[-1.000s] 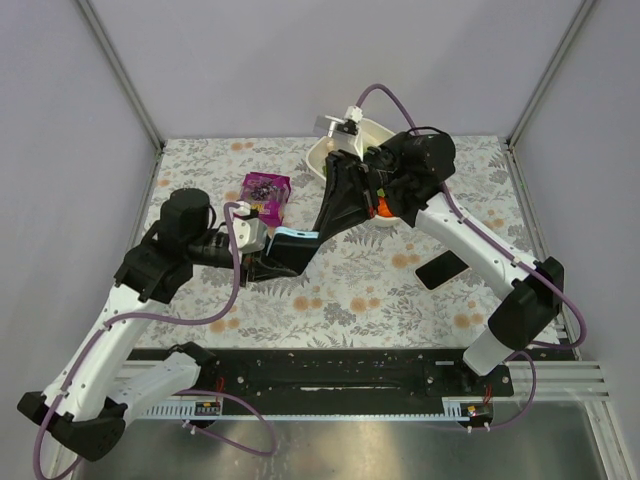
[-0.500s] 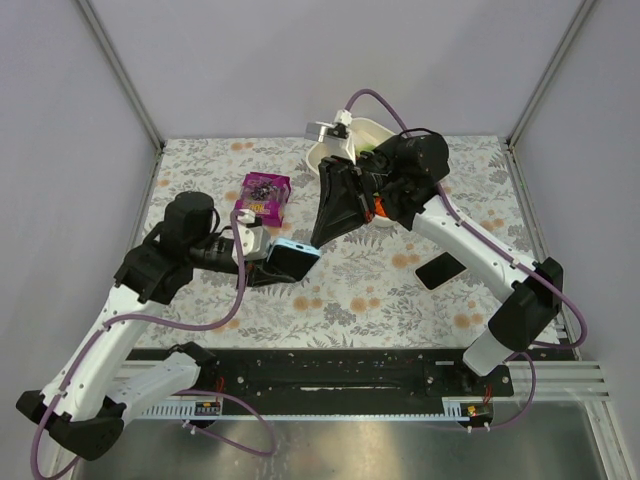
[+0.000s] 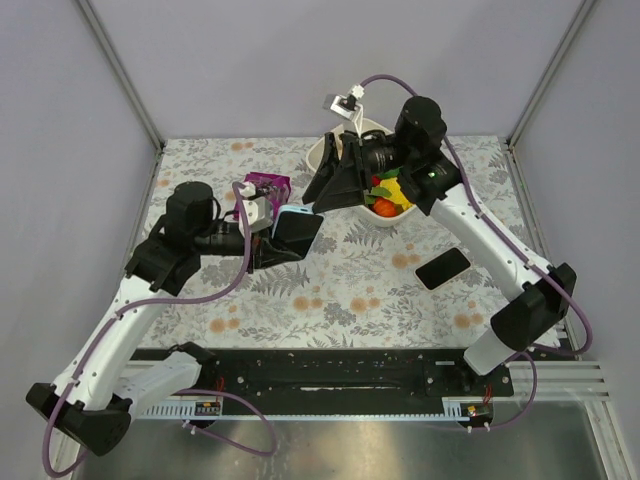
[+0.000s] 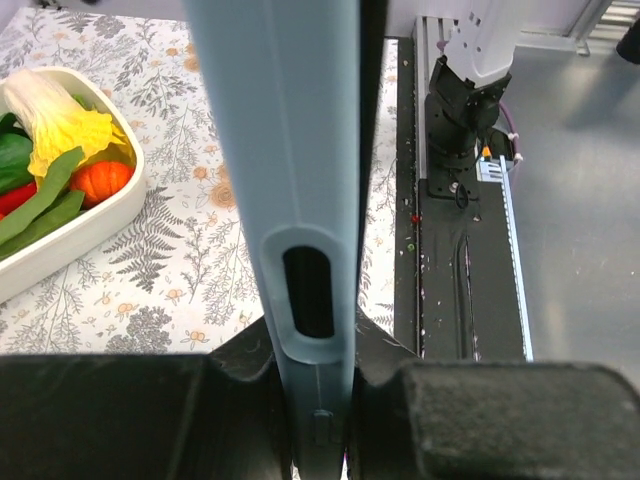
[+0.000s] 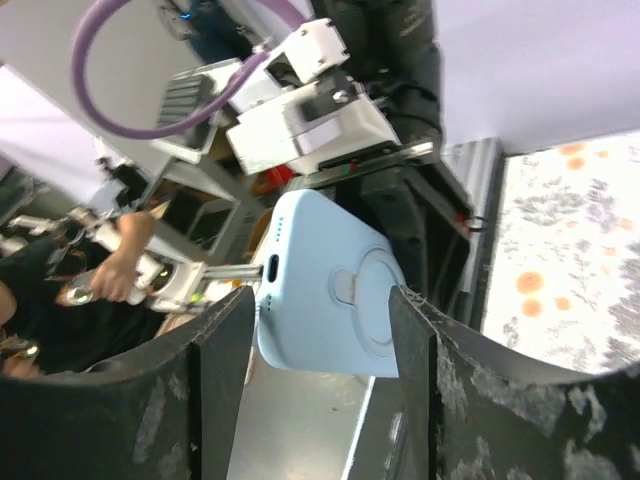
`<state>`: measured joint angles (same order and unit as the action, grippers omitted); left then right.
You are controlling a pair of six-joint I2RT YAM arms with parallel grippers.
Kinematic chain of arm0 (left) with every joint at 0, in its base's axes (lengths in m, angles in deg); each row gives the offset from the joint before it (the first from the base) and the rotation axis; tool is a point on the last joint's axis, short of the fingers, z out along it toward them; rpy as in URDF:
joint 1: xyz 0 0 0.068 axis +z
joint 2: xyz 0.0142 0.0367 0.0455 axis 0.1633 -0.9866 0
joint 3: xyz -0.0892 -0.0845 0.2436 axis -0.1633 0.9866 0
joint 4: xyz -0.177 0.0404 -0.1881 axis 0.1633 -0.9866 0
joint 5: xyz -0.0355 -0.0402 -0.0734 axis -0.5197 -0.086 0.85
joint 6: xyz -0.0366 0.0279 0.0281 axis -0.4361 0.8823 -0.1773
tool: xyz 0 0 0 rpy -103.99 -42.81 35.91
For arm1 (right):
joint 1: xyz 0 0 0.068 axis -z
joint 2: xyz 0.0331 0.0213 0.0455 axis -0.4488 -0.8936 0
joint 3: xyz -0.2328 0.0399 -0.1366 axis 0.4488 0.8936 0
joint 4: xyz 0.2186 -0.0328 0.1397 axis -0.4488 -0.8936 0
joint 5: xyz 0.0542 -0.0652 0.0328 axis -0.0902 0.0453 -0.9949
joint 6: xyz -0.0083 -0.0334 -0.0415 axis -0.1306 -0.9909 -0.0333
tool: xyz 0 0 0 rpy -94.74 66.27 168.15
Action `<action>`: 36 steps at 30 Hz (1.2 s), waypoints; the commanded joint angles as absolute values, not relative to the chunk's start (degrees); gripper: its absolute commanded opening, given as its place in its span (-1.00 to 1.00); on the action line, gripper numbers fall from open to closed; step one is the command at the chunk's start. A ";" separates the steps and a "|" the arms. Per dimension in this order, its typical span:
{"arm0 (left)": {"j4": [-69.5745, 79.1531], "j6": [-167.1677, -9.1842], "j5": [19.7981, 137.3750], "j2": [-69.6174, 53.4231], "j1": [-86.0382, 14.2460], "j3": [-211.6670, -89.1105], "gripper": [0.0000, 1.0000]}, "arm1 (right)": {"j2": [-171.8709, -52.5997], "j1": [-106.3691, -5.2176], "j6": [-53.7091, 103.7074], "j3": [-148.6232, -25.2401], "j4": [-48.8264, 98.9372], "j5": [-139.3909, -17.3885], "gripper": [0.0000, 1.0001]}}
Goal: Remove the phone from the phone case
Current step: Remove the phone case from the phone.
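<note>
Phone case [image 3: 297,234], light blue, was held up off the floral tablecloth [image 3: 350,290] in the top view, its lower end clamped in the left gripper [image 3: 275,245]. The right gripper [image 3: 325,200] stood just beside the case's upper corner with its fingers apart; contact could not be told. A black phone [image 3: 442,268] lay flat on the cloth by the right arm, well apart from both grippers. A white bowl [image 3: 322,155] of vegetables sat behind.

Left wrist: the case [image 4: 300,150] showed edge-on, smooth matte plastic with one oblong slot, pinched between the black pads [image 4: 240,400]. A dark strip ran along its right side; whether a phone sat inside could not be told.

Right wrist: the case's back [image 5: 335,300] showed rounded corners, a moulded ring and a port cut-out. The scuffed black fingers [image 5: 220,400] framed it, spread wide and not closed on it.
</note>
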<state>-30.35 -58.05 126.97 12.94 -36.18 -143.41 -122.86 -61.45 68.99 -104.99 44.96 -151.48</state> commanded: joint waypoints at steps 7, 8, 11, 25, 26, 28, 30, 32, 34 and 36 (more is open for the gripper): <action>-16.31 -69.55 128.16 13.17 -34.80 -141.77 -1.00 | -113.78 -61.12 31.11 -109.21 4.21 -137.81 0.25; -15.34 -70.17 128.24 13.34 -34.71 -141.42 -1.00 | -113.34 -61.03 30.41 -108.86 3.60 -137.81 0.25; -13.84 -71.85 128.60 13.26 -34.18 -140.80 -1.00 | -111.58 -61.03 28.56 -107.02 3.06 -136.14 0.20; -13.58 -72.03 129.91 13.17 -34.27 -139.22 -1.00 | -112.80 -61.21 28.82 -109.20 3.24 -135.00 0.15; -13.49 -71.94 129.83 13.17 -34.27 -138.95 -1.00 | -112.89 -61.21 28.82 -109.64 3.24 -135.00 0.16; -13.57 -71.85 130.00 13.17 -34.36 -138.52 -1.00 | -113.51 -61.21 29.08 -110.70 3.15 -134.56 0.17; -13.49 -71.94 130.09 13.17 -34.45 -138.51 -1.00 | -114.03 -61.38 29.35 -111.23 3.15 -134.47 0.16; -13.49 -72.11 130.18 13.08 -34.53 -138.60 -1.00 | -114.39 -61.73 29.35 -111.14 3.15 -134.38 0.12; -13.49 -72.11 130.18 12.99 -34.53 -138.78 -1.00 | -114.65 -62.00 29.26 -110.88 3.24 -134.38 0.01; -13.40 -72.29 130.27 13.17 -34.62 -138.86 -1.00 | -114.74 -62.17 29.08 -110.53 3.24 -134.38 -0.13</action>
